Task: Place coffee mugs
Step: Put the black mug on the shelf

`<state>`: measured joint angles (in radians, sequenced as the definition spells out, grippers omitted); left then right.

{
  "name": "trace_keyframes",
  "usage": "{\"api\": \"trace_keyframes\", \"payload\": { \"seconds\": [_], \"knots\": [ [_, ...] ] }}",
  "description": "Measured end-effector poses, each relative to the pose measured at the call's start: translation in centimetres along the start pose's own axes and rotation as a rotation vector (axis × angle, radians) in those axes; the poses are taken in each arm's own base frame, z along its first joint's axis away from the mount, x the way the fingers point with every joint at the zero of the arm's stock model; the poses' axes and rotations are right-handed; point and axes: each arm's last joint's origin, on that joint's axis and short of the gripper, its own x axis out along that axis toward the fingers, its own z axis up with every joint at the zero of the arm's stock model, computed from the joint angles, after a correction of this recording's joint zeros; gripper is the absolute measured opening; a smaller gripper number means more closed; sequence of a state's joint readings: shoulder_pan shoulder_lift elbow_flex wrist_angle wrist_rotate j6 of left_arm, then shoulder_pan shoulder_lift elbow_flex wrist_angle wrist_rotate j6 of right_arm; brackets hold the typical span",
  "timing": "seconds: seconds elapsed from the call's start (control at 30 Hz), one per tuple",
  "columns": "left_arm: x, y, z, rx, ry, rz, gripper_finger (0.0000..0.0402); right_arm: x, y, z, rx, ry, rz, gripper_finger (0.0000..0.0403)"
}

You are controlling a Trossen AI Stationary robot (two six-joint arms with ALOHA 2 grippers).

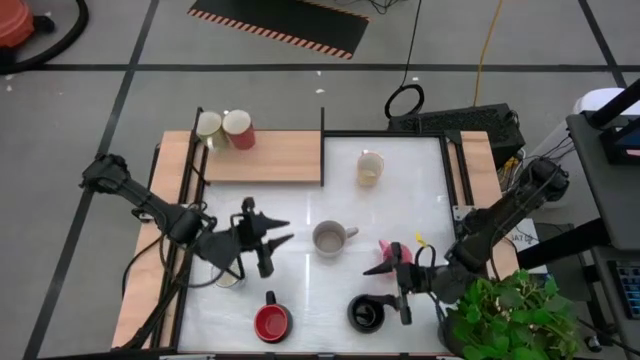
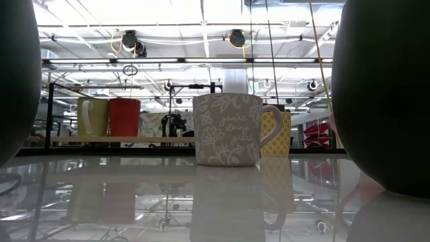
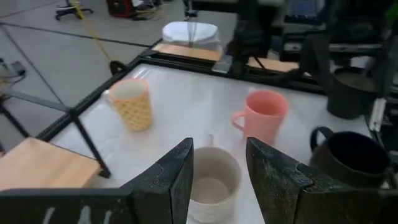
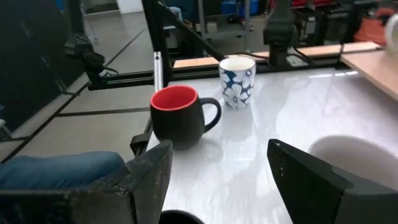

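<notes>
My left gripper (image 1: 283, 236) is open and points toward the table's right at a grey mug (image 1: 329, 238), which stands upright just beyond its fingertips; the mug shows between the fingers in the left wrist view (image 3: 211, 180). My right gripper (image 1: 385, 285) is open at the near right, over a black mug (image 1: 365, 313), with a pink mug (image 1: 392, 248) beside it. A mug that is red inside (image 1: 272, 322) stands near the front edge. A white flowered mug (image 4: 237, 81) stands under my left arm. A cream-yellow mug (image 1: 370, 167) stands at the far side. Two mugs, olive (image 2: 93, 116) and red (image 2: 124, 117), stand on the wooden shelf (image 1: 270, 158).
The wooden shelf fills the far left corner, with a dark upright bar (image 1: 323, 145) at its right end. A green plant (image 1: 510, 320) stands off the near right corner. Bare white table (image 1: 420, 200) lies between the cream-yellow mug and the right arm.
</notes>
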<state>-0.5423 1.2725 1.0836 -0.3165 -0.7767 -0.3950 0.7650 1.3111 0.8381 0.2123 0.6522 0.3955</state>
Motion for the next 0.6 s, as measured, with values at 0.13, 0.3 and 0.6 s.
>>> {"api": "trace_keyframes", "payload": {
  "seconds": [0.13, 0.3, 0.6],
  "knots": [
    [-0.1, -0.8, -0.5, 0.009, 0.018, -0.037, 0.0152, 0.6, 0.8, -0.6, 0.034, 0.019, -0.002, 0.0257],
    [-0.6, -1.5, -0.9, -0.022, 0.036, -0.079, 0.0152, 1.7, 1.8, -0.6, 0.030, 0.033, -0.008, 0.0257],
    [-2.2, -2.6, -1.9, -0.009, 0.075, -0.135, 0.0152, 2.6, 2.0, -0.9, 0.037, 0.073, -0.035, 0.0257]
  ]
}}
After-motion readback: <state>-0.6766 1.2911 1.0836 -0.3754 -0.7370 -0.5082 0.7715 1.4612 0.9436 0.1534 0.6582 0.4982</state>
